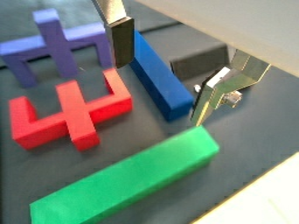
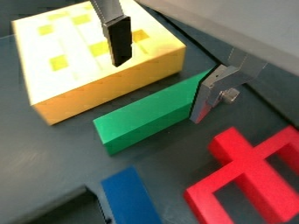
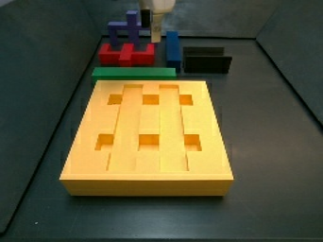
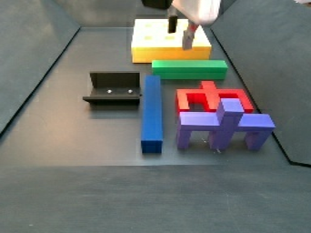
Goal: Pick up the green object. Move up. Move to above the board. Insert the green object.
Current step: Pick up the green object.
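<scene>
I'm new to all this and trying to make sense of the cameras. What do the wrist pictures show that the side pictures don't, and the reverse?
Only the wrist views show the gripper fingers close up, apart, nothing between them, above the green object. Only the side views show the whole layout: the board with all six holes, and the black box. Both kinds share the green object, the blue bar, the red piece and the purple piece.

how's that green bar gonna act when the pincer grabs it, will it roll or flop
The green object lies flat on broad straight faces, so it probably won't roll. It looks like a rigid block, so flopping seems unlikely. Being long, it may swing or tilt if pinched off-centre; the open pincer hangs above it, beside the board, roughly mid-length.
</scene>
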{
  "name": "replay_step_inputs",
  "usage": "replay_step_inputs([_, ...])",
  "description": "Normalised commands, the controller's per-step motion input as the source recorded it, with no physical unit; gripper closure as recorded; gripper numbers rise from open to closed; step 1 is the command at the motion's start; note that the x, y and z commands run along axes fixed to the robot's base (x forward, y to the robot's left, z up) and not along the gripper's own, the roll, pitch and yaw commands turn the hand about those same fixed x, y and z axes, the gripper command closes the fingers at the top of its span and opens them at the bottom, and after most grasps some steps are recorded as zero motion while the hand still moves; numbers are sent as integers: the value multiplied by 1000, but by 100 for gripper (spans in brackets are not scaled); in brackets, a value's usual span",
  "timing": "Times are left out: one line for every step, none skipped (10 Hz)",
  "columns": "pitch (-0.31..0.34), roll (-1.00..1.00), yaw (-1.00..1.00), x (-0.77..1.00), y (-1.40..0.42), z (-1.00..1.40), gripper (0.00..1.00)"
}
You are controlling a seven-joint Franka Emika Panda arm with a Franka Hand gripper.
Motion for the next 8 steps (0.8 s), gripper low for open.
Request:
replay_step_inputs([-87, -189, -740, -183, -171, -580, 0])
replay_step_inputs([-67, -166, -743, -157, -203, -546, 0])
replay_step_inputs([0, -27, -691, -26, -411, -480, 0])
replay_step_inputs([79, 23, -229, 0, -223, -486, 0])
replay_step_inputs([104, 24, -197, 0, 0, -240, 0])
replay_step_inputs([93, -3, -311, 0, 0, -274, 0])
replay_step_inputs([99, -87, -306, -189, 0, -331, 0])
replay_step_inputs([154, -83, -491, -263, 0, -383, 0])
